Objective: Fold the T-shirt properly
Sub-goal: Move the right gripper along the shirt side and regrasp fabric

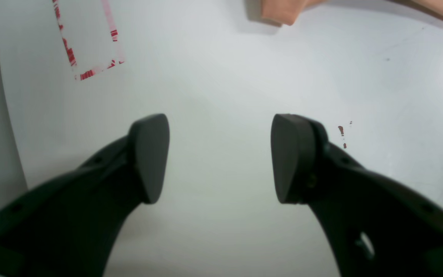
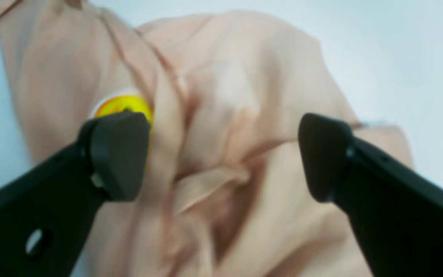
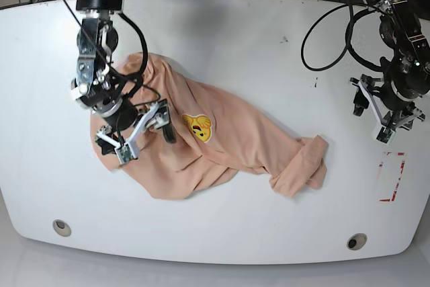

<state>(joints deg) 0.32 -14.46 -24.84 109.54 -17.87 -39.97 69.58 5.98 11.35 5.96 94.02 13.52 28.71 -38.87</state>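
**Right gripper** (image 3: 142, 132) — over the left part of the worktop (image 3: 228, 38) in the base view, hanging directly above the T-shirt (image 3: 235, 136). Fingers (image 2: 117, 154) spread wide, nothing between them; in the right wrist view crumpled cloth fills the gap below, with no fold seen pinched.

**T-shirt** — peach, rumpled and unfolded, lying on the worktop left of centre. Its long axis runs on a slant from the far-left area, under the right gripper, down toward the near-right. The bulk bunches at the left end; a narrower part trails right and ends in a rolled-over edge (image 3: 302, 166). Creases and overlapped layers show throughout.

**Emoji print** (image 3: 197, 126) — yellow face, facing up, just beside the right gripper toward the worktop's middle. In the right wrist view it peeks out behind one finger.

**Left gripper** (image 3: 379, 109) — near the right edge of the worktop, well apart from the T-shirt. Fingers (image 1: 150, 157) apart and empty, with bare worktop between them. Only the tip of the rolled edge shows at the top of the left wrist view.

**Tape mark** (image 3: 392, 176) — red outline by the right edge, near the left gripper, nothing on it.

**Judgement** — the right arm is much the nearer and sits over the bunched end; the left would have to travel toward the centre to reach the trailing end. Spreading flat along that slanted axis looks due before any fold.
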